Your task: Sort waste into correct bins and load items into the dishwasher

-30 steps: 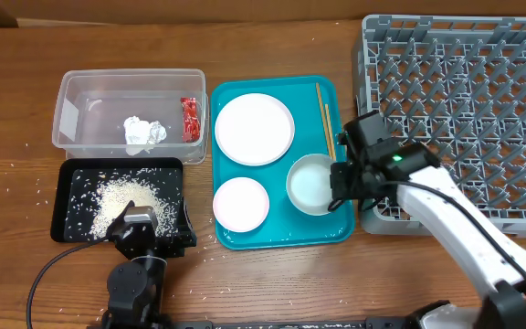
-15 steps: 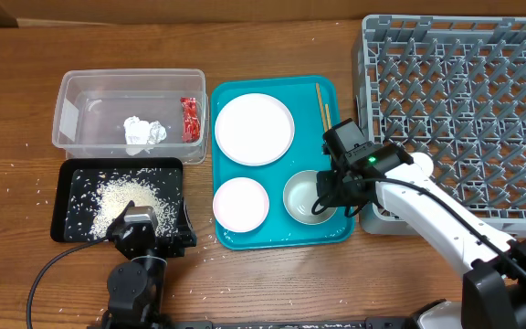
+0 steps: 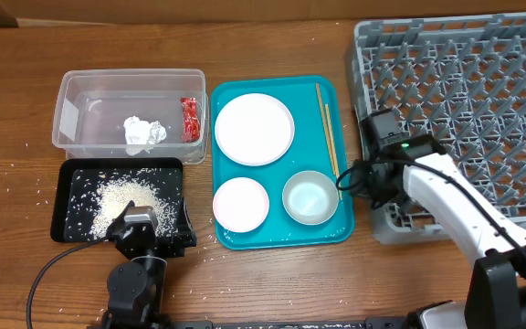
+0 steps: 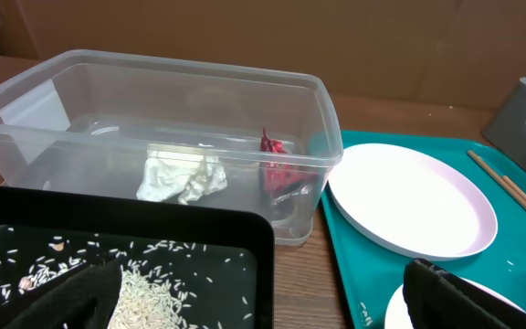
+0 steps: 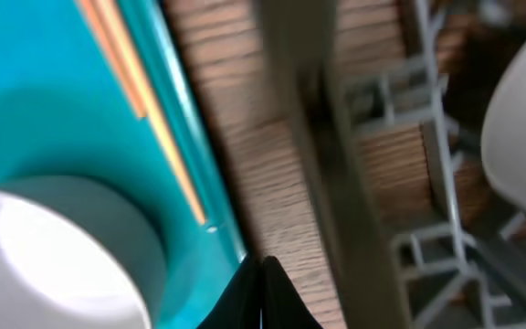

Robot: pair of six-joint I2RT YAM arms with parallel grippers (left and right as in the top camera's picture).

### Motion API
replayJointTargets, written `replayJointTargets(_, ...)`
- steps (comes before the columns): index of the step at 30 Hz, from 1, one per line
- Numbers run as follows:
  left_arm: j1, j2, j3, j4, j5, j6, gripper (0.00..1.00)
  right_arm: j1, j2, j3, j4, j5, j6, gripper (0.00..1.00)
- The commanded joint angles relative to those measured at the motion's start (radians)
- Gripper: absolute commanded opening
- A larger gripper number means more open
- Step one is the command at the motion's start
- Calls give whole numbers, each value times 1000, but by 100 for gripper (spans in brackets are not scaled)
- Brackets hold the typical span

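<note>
The clear tub [image 3: 80, 91] holds the white paper wad [image 3: 142, 131] and the red wrapper [image 3: 189, 119]; the left wrist view shows the tub [image 4: 153, 91], wad [image 4: 183, 175] and wrapper [image 4: 277, 164] too. The black tray [image 3: 71, 196] holds rice [image 3: 126, 196]. My left gripper [image 4: 263, 311] is open and empty over the black tray's near right corner [image 4: 245, 228]. On the teal tray [image 3: 272, 239] lie a large plate [image 3: 254, 128], a smaller plate [image 3: 241, 203], a bowl [image 3: 310, 197] and chopsticks [image 3: 327, 128]. My right gripper [image 5: 263, 265] is shut and empty between the teal tray and the grey rack [image 3: 464, 100].
Loose rice grains [image 3: 39, 187] lie scattered on the wooden table left of the bins. The rack sits slightly askew, its near-left corner [image 3: 382, 233] close to my right arm. The teal tray's right rim [image 5: 199, 192] runs just left of my right fingertips.
My right gripper has left the bowl, which now sits on the teal tray, and moved right to the gap by the rack. The rack has shifted and turned slightly. The left arm is still.
</note>
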State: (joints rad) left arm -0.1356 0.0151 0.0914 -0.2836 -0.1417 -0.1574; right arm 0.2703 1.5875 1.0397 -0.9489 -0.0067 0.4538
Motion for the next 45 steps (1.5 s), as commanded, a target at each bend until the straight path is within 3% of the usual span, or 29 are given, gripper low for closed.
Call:
replayJointTargets(1, 7, -10, -5, 4, 4, -11, 100, -19, 0, 23, -1, 28, -16, 4)
replayJointTargets(3, 7, -10, -5, 4, 4, -11, 100, -10, -4, 47, 2, 24, -34, 5)
replayJointTargets(4, 7, -10, -5, 4, 4, -11, 100, 0, -10, 64, 13, -7, -88, 11)
replayJointTargets(6, 7, -10, -5, 4, 4, -11, 100, 23, -23, 99, 33, -80, -192, 35)
replayJointTargets(8, 7, -10, -5, 4, 4, -11, 100, 50, -31, 137, 46, -120, -246, 47)
replayJointTargets(10, 7, -10, -5, 4, 4, -11, 100, 75, -32, 169, 61, -130, -249, 49)
replayJointTargets(12, 7, -10, -5, 4, 5, -11, 100, 95, -32, 177, 97, -126, -249, 48)
replayJointTargets(18, 7, -10, -5, 4, 4, -11, 100, 88, -14, 177, 163, -8, -248, 14)
replayJointTargets(30, 7, -10, -5, 4, 4, -11, 100, -53, 158, 171, 348, 13, -249, 10)
replayJointTargets(38, 7, -10, -5, 4, 5, -11, 100, -58, 193, 171, 552, 14, -249, 10)
replayJointTargets(45, 7, -10, -5, 4, 4, -11, 100, -59, 193, 171, 596, 82, -245, 9)
